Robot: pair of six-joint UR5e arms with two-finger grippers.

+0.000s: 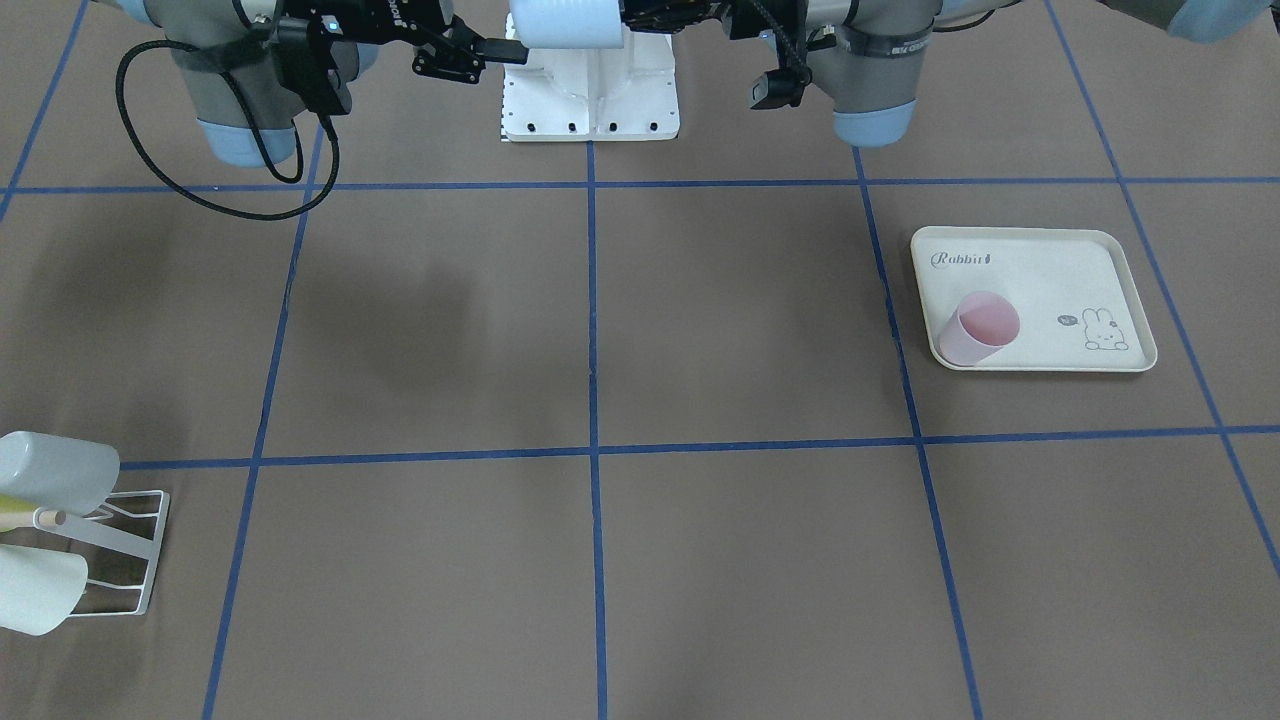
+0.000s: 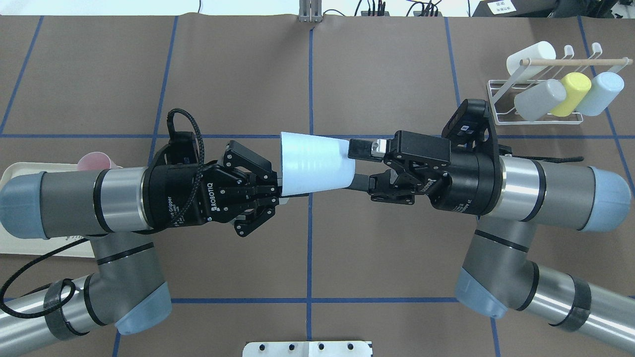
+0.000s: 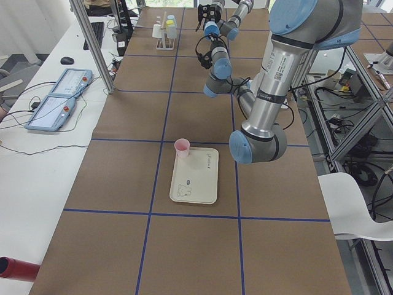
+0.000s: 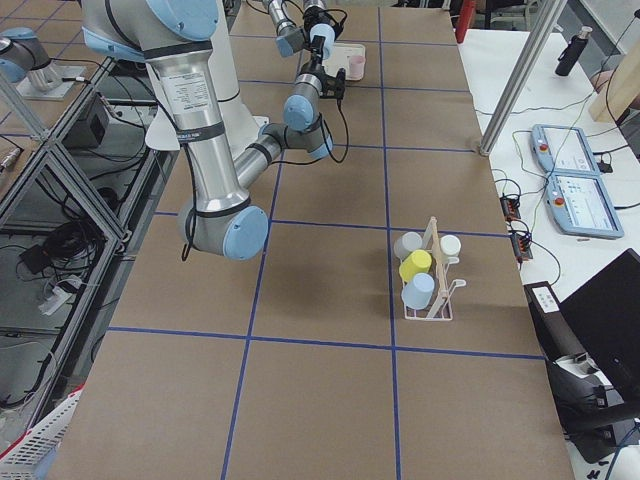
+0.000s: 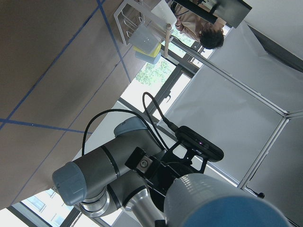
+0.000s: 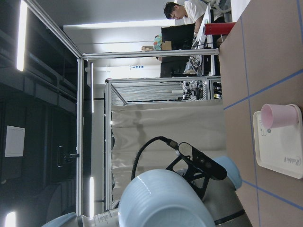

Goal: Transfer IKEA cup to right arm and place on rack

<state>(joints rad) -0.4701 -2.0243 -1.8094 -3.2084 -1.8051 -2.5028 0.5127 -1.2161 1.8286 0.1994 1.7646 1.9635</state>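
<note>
A pale blue IKEA cup [image 2: 315,161] hangs on its side in mid-air between my two arms; it also shows in the front view [image 1: 565,25]. My left gripper [image 2: 280,193] is shut on the cup's wide rim. My right gripper [image 2: 354,166] is open, its fingertips [image 2: 359,148] on either side of the cup's narrow base; I cannot tell whether they touch it. The base fills the bottom of the right wrist view [image 6: 165,198]. The white wire rack [image 2: 496,99] with its wooden rod stands at the far right and holds several cups.
A cream rabbit-print tray [image 1: 1050,270] lies on my left side with a pink cup [image 1: 978,328] upright on it. The rack [image 1: 130,540] sits near the table's far edge. Blue tape lines grid the brown table.
</note>
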